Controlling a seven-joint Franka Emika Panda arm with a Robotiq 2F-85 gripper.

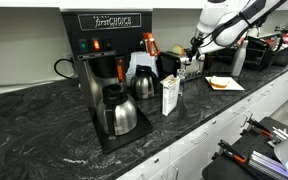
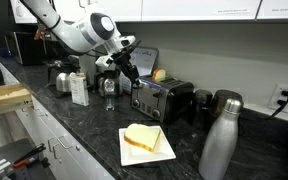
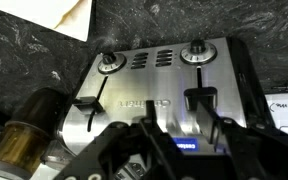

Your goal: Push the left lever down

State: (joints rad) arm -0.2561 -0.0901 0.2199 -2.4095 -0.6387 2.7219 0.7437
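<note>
Two levers logged on toaster [image 3: 154, 95] front, wrist view: left lever [image 3: 86, 103] at approx 9 o'clock of frame centre, right lever [image 3: 201, 100] at 3 o'clock, knob [image 3: 109, 63] above left one. Both levers appeared up in their slots, i.e. not yet pressed. Gripper [image 3: 174, 152] sat at 6 o'clock, fingers [image 3: 112, 150] about half open, nothing held, and no contact w/ toaster visible. Handling est.: lever is a small stiff tab, prob. spring-loaded w/ latch at bottom. No grasp needed: press its top face w/ one fingertip, straight down. Toaster body prob. light, smooth steel on polished stone, so it may slide or tip if push goes off-axis.

Exterior view: toaster [image 2: 164, 100] on black counter [image 2: 89, 125]. Gripper [image 2: 127, 70] near its lever end at 10 o'clock, apart from it. Plate [image 2: 162, 153] w/ bread [image 2: 141, 137] at 6 o'clock of toaster, steel bottle [image 2: 219, 135] at 4 o'clock.

Exterior view: gripper [image 1: 194, 48] at far end of counter, 2 o'clock of coffee maker [image 1: 99, 60]. Toaster mostly hidden, levers too small to tell.
</note>
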